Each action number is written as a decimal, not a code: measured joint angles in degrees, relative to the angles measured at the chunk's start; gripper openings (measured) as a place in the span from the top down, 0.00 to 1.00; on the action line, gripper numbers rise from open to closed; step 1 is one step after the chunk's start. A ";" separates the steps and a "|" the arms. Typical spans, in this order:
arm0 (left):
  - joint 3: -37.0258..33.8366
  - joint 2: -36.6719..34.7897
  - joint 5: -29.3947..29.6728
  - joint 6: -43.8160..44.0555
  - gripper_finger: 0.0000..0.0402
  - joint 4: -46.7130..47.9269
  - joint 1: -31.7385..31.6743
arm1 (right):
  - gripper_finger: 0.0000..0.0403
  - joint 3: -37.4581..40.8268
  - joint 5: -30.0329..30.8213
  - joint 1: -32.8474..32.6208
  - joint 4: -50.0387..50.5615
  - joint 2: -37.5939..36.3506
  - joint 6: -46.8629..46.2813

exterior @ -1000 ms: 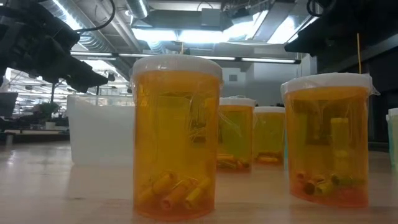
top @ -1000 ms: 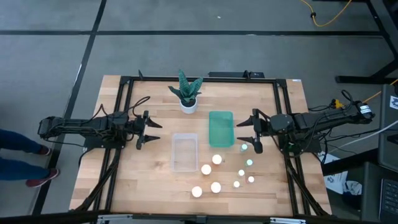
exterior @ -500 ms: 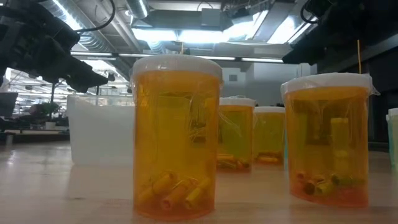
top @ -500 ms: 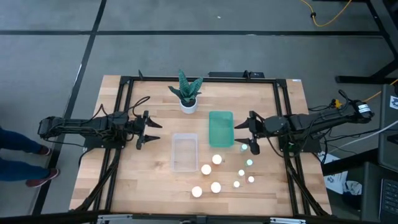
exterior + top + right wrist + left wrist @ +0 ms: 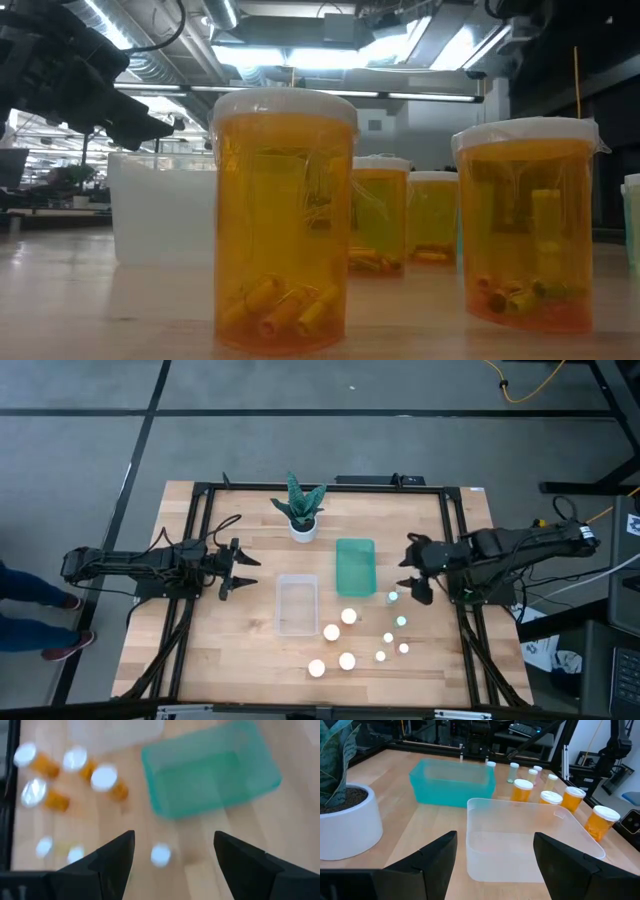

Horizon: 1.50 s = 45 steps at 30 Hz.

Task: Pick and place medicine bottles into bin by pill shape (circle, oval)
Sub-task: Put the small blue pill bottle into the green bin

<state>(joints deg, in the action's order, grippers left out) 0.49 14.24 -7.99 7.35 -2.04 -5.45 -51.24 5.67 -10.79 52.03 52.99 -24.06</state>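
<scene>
Four larger orange bottles with white caps stand upright on the table near its front middle (image 5: 331, 631), (image 5: 347, 660); they also show in the low view (image 5: 285, 220). Several smaller bottles (image 5: 392, 598) stand to their right. My right gripper (image 5: 414, 571) is open, raised above the table just right of the green bin (image 5: 355, 567), with the nearest small bottle (image 5: 160, 854) below and between its fingers, untouched. My left gripper (image 5: 241, 571) is open and empty, left of the clear bin (image 5: 297, 603).
A white pot with a green plant (image 5: 302, 525) stands behind the bins at the far middle. The clear bin (image 5: 530, 840) and the green bin (image 5: 452, 782) hold nothing. A black frame (image 5: 200, 490) runs around the table top. A person's legs (image 5: 40, 600) show at the left.
My right gripper has first gone a little toward the green bin, then drawn back toward the table's right edge, staying open. In the low view its arm has moved almost out of the picture. The bottles and my left arm have kept still.
</scene>
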 joint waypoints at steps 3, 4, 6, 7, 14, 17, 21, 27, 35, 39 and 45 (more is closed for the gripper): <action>0.00 -0.01 0.02 -0.78 0.37 0.02 0.01 | 0.32 -3.92 -3.43 -0.10 5.72 1.78 -2.98; 0.00 0.00 0.04 -1.37 0.37 0.02 0.00 | 0.32 -4.74 -4.13 -0.38 6.53 2.30 -4.04; 0.00 0.00 0.04 -1.79 0.37 0.02 0.00 | 0.32 -5.12 -4.22 -1.44 7.35 3.53 -3.98; 0.00 -0.02 0.04 -1.79 0.37 0.02 0.00 | 0.32 -5.01 -4.24 -2.22 7.43 4.26 -2.55; 0.00 0.00 0.04 -1.62 0.37 0.04 0.01 | 0.32 -4.64 -4.22 -7.80 9.30 11.35 3.20; 0.00 0.00 0.04 -1.57 0.37 0.04 0.01 | 0.32 -4.62 -4.21 -9.29 9.85 14.73 3.20; 0.00 0.00 0.03 -1.53 0.37 0.06 0.01 | 0.32 -4.60 -2.38 -9.77 9.80 18.63 2.61; 0.00 0.00 0.02 -1.44 0.37 0.06 0.01 | 0.32 -4.60 0.70 -9.75 10.10 22.73 -2.77; 0.00 0.00 0.02 -1.46 0.37 0.06 0.02 | 0.32 -4.59 0.73 -9.31 10.05 26.78 -5.33; 0.00 0.00 0.02 -1.45 0.37 0.06 0.02 | 0.32 -4.57 1.78 -9.27 9.92 28.11 -5.70; 0.00 -0.01 0.01 -1.46 0.37 0.06 0.01 | 0.32 -4.57 3.71 -9.20 8.51 29.61 -5.83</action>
<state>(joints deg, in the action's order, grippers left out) 0.49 14.23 -7.98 5.89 -1.98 -5.44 -55.81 9.38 -19.99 60.54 82.60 -29.89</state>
